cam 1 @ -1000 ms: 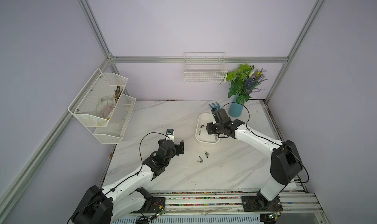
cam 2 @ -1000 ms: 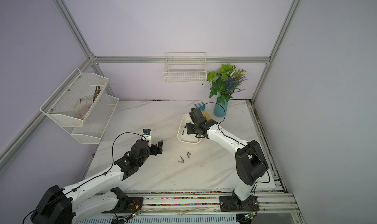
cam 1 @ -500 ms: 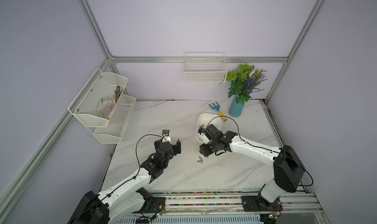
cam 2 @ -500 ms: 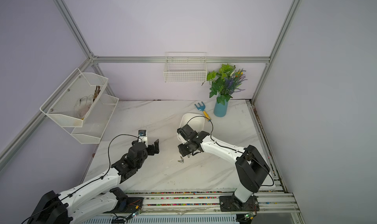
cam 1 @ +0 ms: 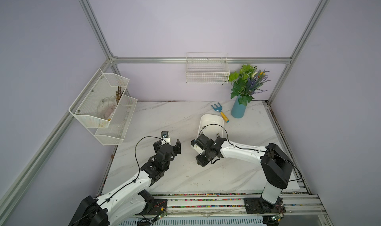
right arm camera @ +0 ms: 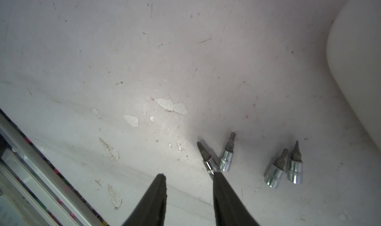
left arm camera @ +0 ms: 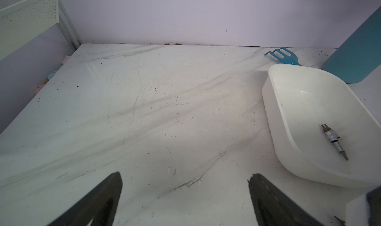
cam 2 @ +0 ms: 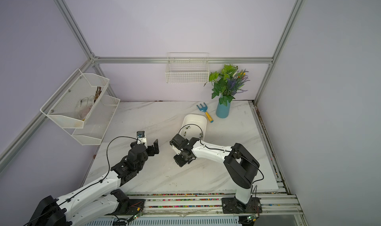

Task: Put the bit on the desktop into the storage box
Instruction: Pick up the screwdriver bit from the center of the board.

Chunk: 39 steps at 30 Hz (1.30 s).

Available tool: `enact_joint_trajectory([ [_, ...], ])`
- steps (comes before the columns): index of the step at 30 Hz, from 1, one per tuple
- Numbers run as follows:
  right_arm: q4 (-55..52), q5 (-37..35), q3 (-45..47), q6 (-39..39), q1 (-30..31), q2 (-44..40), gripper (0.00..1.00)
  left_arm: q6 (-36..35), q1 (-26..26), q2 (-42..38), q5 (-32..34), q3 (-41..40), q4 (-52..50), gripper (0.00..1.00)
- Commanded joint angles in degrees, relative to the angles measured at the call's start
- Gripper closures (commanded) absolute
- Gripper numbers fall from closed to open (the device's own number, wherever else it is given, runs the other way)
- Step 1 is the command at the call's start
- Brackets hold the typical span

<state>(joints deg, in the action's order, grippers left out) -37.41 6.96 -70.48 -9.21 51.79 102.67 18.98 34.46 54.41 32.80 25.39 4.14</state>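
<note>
Right wrist view: a short chrome-based steel screwdriver bit (right arm camera: 208, 159) lies with three like it on the white marble-look desktop (right arm camera: 144, 60), near the plain white plastic storage box (right arm camera: 356, 70). The right gripper (right arm camera: 188, 175) stands half open and empty, one finger at that bit, likely lining up a pinch. The left gripper (left arm camera: 185, 174) gapes wide, holding nothing, seemingly parked clear.

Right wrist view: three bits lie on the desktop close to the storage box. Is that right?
Not quite. The count is wrong: four bits lie on the desktop close to the storage box, not three. The right wrist view shows them as two pairs side by side.
</note>
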Motion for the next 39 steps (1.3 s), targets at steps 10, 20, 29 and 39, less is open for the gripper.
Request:
enact_joint_trajectory([
  [10, -0.8, -2.0, -1.6, 1.0, 0.6, 3.1, 0.62, 0.7, -0.3, -0.3, 0.5, -0.3, 1.6, 0.0],
  [20, -0.7, -2.0, -1.5, 1.2, 0.6, 4.5, 0.65, 0.7, -0.3, -0.1, 0.4, -0.3, 1.6, 0.0],
  [29, -0.7, -2.2, -0.4, 1.0, 0.6, 4.5, 0.66, 0.7, -0.2, -0.2, 0.3, -0.3, 1.7, 0.0],
  [39, -0.7, -2.2, 0.9, 0.7, 0.7, 4.5, 0.68, 0.8, -0.2, -0.1, 0.1, -0.3, 1.7, 0.0],
])
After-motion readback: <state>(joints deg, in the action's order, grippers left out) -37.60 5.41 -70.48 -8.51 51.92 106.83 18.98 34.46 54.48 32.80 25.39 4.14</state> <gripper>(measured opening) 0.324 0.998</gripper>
